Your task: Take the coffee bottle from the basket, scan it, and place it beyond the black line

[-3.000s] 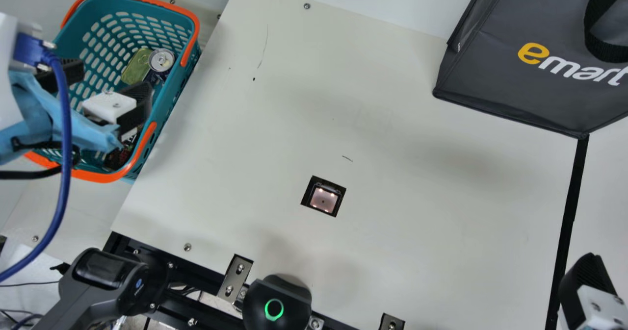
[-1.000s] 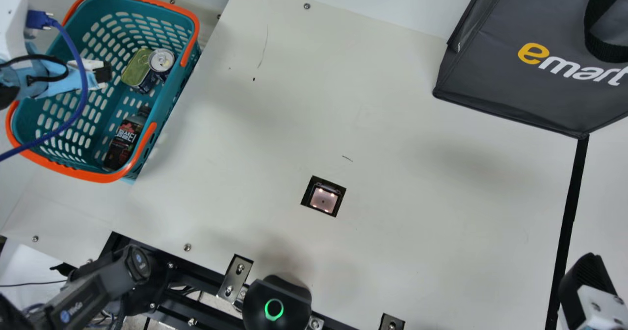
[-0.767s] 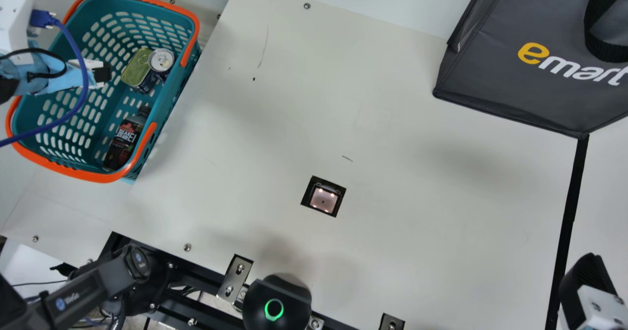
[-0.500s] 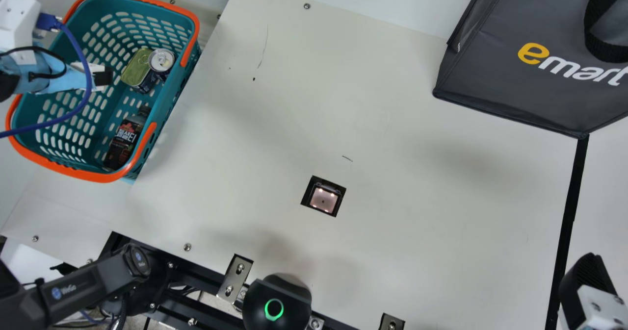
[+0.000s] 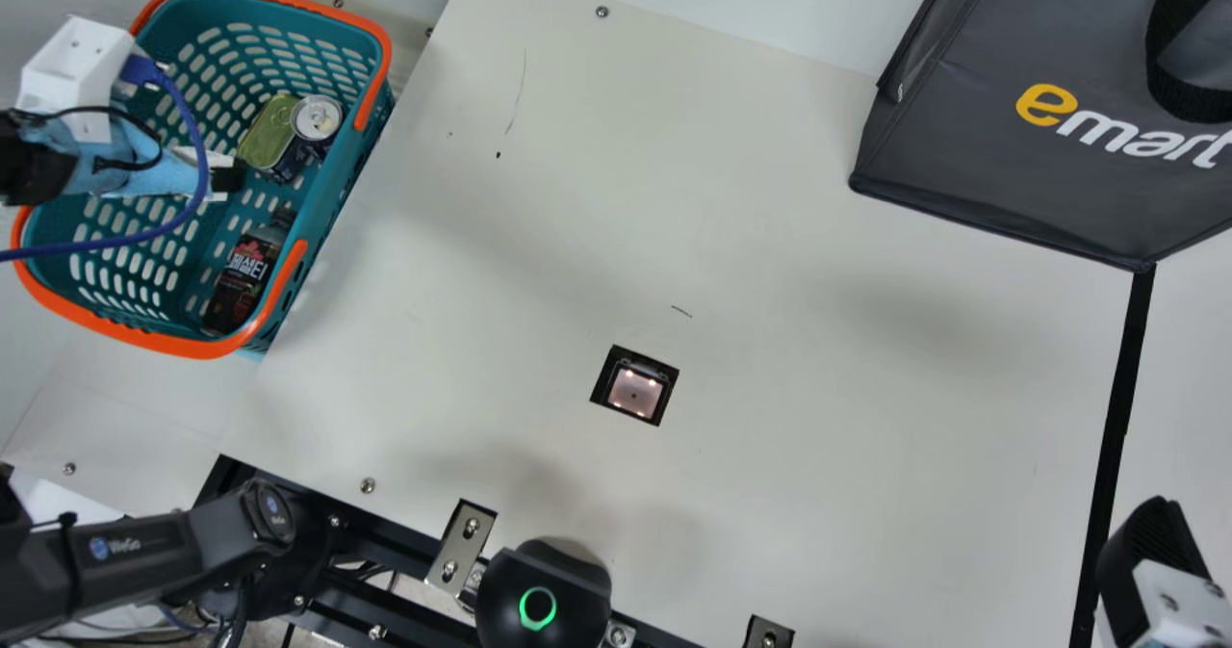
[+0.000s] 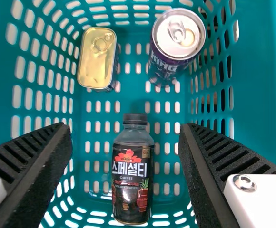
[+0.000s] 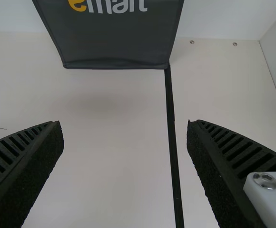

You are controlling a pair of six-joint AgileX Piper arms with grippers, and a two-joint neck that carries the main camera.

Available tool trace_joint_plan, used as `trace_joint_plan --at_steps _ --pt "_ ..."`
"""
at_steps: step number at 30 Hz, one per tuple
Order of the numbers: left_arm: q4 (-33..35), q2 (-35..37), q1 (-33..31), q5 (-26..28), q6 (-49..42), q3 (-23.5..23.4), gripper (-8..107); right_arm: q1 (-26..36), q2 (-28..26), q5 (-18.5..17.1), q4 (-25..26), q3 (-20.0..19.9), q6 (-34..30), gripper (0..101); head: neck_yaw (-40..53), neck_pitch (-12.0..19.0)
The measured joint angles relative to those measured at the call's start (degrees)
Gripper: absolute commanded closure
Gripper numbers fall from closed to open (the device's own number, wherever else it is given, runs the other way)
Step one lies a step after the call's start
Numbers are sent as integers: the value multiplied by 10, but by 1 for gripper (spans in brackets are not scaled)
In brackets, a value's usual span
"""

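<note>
Two fingers (image 6: pixel 35 156) of the left gripper (image 6: pixel 126 129) stand wide over the basket (image 5: pixel 144 338), where the coffee bottle (image 6: pixel 132 183) lies; the right gripper (image 7: pixel 125 126) gapes, well outside the basket; a crooked descent could snag the basket or roll the bottle.

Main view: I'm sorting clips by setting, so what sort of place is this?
Probably a mock store checkout: a shopping basket with a coffee bottle in it, a lit scanner window set into the table, and a dark shopping bag.
</note>
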State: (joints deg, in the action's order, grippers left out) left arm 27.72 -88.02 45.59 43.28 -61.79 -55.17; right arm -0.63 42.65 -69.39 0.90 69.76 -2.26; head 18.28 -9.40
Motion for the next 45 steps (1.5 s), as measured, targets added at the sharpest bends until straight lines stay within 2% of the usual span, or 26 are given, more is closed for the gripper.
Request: trace_joint_plan --at_steps 14,29,45 --pt "4 -56 -28 -55 -11 27 9 0 0 0 0 0 0 10 0 0" --pt "19 -126 -47 -115 -16 30 9 0 0 0 0 0 0 10 0 0" --pt "34 -195 -62 -156 -25 21 9 0 0 0 0 0 0 10 0 0"
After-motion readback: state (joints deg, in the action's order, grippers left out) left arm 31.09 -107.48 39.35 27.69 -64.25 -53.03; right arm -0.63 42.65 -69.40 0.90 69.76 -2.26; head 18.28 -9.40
